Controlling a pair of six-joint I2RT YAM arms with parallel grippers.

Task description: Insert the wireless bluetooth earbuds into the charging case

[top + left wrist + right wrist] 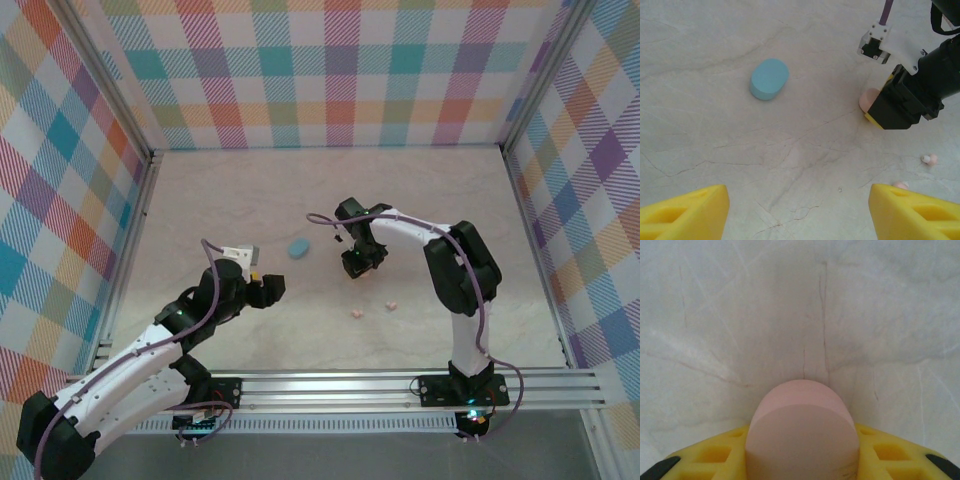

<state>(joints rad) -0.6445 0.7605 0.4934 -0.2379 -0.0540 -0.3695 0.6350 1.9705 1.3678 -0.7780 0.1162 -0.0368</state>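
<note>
Closest to rt wrist lens: pink case (802, 440), flat on tabletop (805, 300), wedged between yellow pads (710, 457) of right gripper (360, 263). Contact on both sides, so reads as a grip on the case. Lid apparently shut. Gripper held low, at table level, per overhead view.

Progress, as judged: early stage. No earbud seated in either case as far as visible.
- Loose on table: one pink earbud (929, 159) and second pink earbud (900, 185), near each other, nearer the arm bases than pink case.
- Blue case (769, 78): looks closed, untouched, apart from pink case, on its left in overhead view.

Left gripper (797, 200): fingers spread wide, nothing between them. Hovers over bare table, short of blue case.

Remaining, est.: open the case, pick each bud, orient, seat, close lid.

Obstructions and risks:
- Rt gripper body hides most of pink case from left wrist cam.
- Buds tiny and rounded, so prob. prone to rolling or slipping from pads.
- Both grippers working near mid-table — collision risk if left arm reaches for buds while rt holds position.
</note>
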